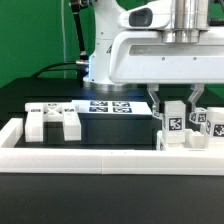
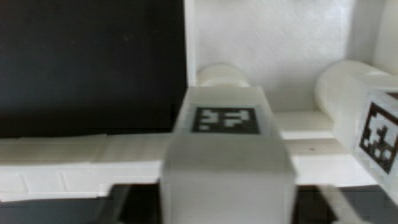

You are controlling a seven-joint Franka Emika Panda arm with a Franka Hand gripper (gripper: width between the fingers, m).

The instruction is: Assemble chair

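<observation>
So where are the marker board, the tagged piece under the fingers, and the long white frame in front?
marker board (image 1: 108, 106): exterior view, its tagged top face.
tagged piece (image 1: 172, 124): exterior view, the tag on its front.
long white frame (image 1: 100, 160): exterior view, its front rail.

The exterior view sits low and close at the near side, just above the height of the desk (image 1: 15, 100). It faces level across the long white border frame (image 1: 80, 160) toward the arm's base (image 1: 100, 55) and a green backdrop (image 1: 30, 40) at the far side. The wrist view looks steeply down past the end effector (image 1: 176, 114) from very close, and its picture is soft. Both views show the tagged white post (image 1: 172, 124) (image 2: 226, 120), which stands at the exterior view's right.
</observation>
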